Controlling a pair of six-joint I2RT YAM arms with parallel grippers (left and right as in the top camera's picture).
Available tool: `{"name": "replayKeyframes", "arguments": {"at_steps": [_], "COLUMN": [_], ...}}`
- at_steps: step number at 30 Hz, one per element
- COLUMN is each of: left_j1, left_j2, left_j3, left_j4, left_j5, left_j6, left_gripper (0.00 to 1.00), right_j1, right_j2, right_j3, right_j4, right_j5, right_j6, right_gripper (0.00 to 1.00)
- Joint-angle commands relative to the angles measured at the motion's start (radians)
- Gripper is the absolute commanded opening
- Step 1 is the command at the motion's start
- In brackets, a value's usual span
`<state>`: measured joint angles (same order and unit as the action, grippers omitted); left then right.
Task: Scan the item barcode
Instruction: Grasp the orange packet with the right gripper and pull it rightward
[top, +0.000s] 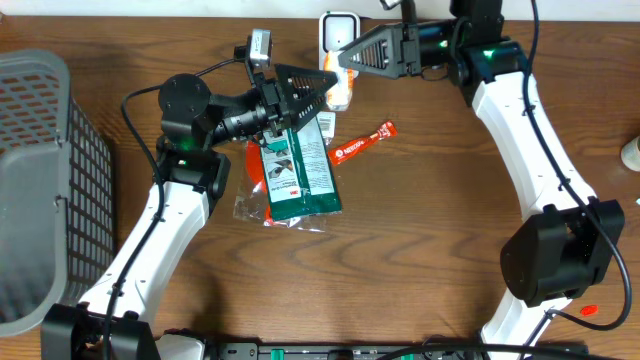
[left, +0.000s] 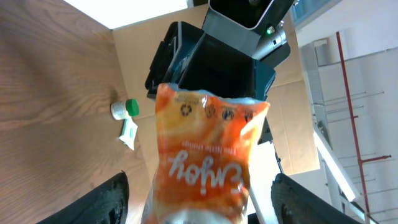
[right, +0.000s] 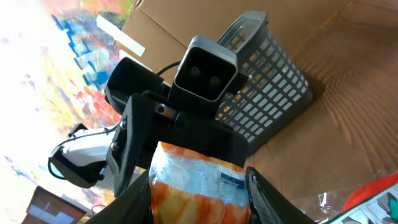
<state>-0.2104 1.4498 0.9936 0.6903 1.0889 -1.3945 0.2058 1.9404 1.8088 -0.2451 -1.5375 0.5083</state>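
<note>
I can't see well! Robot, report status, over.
Right gripper partly open around orange snack bag. Left gripper open, flanking it. White scanner close by.

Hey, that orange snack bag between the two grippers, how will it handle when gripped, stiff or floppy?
The orange snack bag looks puffed and crinkled, so probably light for its size and soft under a squeeze. Its glossy film may be slippery. The flat sealed edge is likely the firmer place to pinch.

Robotics lab bench: brown wood-grain tabletop (top: 420, 230) below left gripper (top: 310, 92); grey plastic mesh basket (top: 40, 180) well to its left.
</note>
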Motion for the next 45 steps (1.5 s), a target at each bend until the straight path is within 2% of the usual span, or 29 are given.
{"name": "replayKeyframes", "arguments": {"at_steps": [1, 4, 8, 12, 17, 21, 25, 31, 39, 43, 45], "left_j1": [0.002, -0.011, -0.035, -0.036, -0.036, -0.036, -0.036, -0.036, -0.036, -0.036, -0.036], "left_j2": [0.001, 0.001, 0.001, 0.001, 0.001, 0.001, 0.001, 0.001, 0.001, 0.001, 0.001], "left_j3": [0.012, 0.012, 0.012, 0.012, 0.012, 0.012, 0.012, 0.012, 0.012, 0.012, 0.012], "left_j4": [0.007, 0.008, 0.008, 0.008, 0.008, 0.008, 0.008, 0.007, 0.007, 0.007, 0.007], "left_j5": [-0.002, -0.001, -0.002, -0.002, -0.002, -0.002, -0.002, -0.002, -0.002, -0.002, -0.002], "left_j6": [0.002, 0.002, -0.043, -0.076, -0.078, -0.078, -0.077, -0.073, -0.054, -0.034, -0.031], "left_gripper": [0.75, 0.74, 0.75, 0.75, 0.75, 0.76, 0.76, 0.75, 0.76, 0.75, 0.76], "right_j1": [-0.020, -0.031, -0.048, -0.061, -0.063, -0.063, -0.062, -0.061, -0.060, -0.060, -0.060], "right_j2": [0.009, 0.009, 0.009, 0.009, 0.009, 0.009, 0.009, 0.008, 0.008, 0.008, 0.008], "right_j3": [0.001, 0.001, 0.001, 0.001, 0.001, 0.001, 0.001, 0.002, 0.002, 0.002, 0.002], "right_j4": [0.003, 0.003, -0.002, -0.034, -0.241, -0.462, -0.597, -0.717, -0.914, -1.028, -1.076], "right_j5": [-0.016, -0.015, 0.064, 0.139, 0.337, 0.594, 0.755, 1.011, 1.223, 1.325, 1.373], "right_j6": [0.004, 0.004, 0.068, 0.070, -0.035, -0.128, -0.177, -0.176, -0.177, -0.176, -0.176], "right_gripper": [0.39, 0.38, 0.31, 0.32, 0.34, 0.33, 0.31, 0.27, 0.25, 0.14, 0.13]}}
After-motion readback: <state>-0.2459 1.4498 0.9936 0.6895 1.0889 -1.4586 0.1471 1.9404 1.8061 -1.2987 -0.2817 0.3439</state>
